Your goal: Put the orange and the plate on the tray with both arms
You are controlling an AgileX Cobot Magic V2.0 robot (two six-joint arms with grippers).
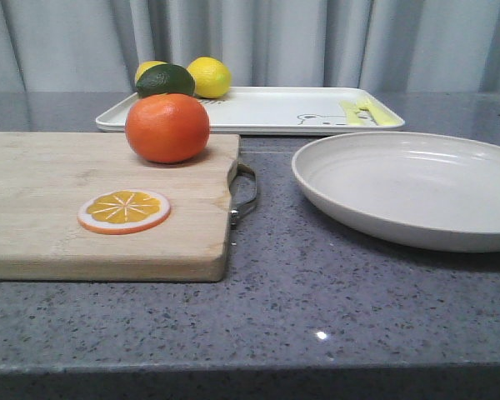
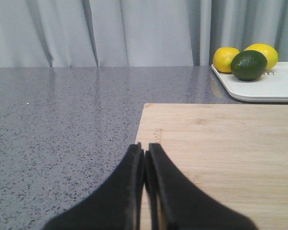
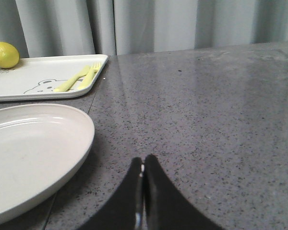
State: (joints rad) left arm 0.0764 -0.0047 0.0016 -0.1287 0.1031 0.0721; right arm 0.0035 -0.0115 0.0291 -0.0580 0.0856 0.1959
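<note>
The orange [image 1: 167, 127] sits on the far part of a wooden cutting board [image 1: 50, 242]. The off-white plate [image 1: 408, 187] lies on the counter to the right; it also shows in the right wrist view [image 3: 29, 153]. The white tray [image 1: 267, 108] with a bear drawing lies at the back, and shows in the left wrist view [image 2: 273, 86] and the right wrist view [image 3: 38, 79]. My left gripper [image 2: 145, 146] is shut and empty over the board's left edge. My right gripper [image 3: 143, 159] is shut and empty over the counter beside the plate. Neither gripper shows in the front view.
A flat orange slice [image 1: 123, 210] lies on the board. Two lemons [image 1: 209, 77] and a dark green lime [image 1: 165, 80] rest at the tray's far left end. A metal handle [image 1: 246, 193] sticks out of the board toward the plate. Grey curtains hang behind.
</note>
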